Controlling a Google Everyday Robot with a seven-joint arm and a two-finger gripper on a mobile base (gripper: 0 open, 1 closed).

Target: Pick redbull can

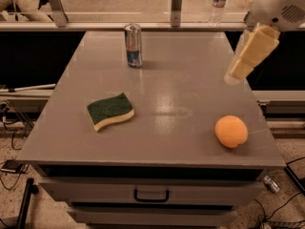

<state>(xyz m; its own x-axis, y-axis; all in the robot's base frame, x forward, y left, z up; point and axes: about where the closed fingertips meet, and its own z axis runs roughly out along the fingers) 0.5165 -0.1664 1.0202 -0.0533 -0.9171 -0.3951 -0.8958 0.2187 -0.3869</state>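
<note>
The redbull can (133, 45) is slim, silver and blue with a silver top. It stands upright near the far edge of the grey table (190, 80), left of the middle. My gripper (249, 54) hangs from the white arm at the upper right, above the table's right side. It is far to the right of the can and touches nothing.
A green and yellow sponge (110, 110) lies on the left front of the table. An orange (231, 131) sits at the right front. A clear plastic bottle (218, 3) stands behind the glass rail at the back. A drawer handle (151, 194) is below the table front.
</note>
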